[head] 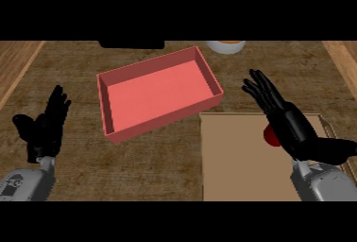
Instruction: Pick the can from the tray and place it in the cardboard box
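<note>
A red can stands on the flat tan tray at the lower right; only a small part of it shows at the left edge of my right hand. That hand hovers over the tray's far right part, open, its fingers straight and pointing away toward the upper left. The open red-pink box sits in the middle of the counter, just left of and beyond the tray, with nothing inside. My left hand rests open at the left edge, fingers up.
A white and orange round object and a flat black object lie at the counter's far edge. Light wooden strips run along the left side and the right side.
</note>
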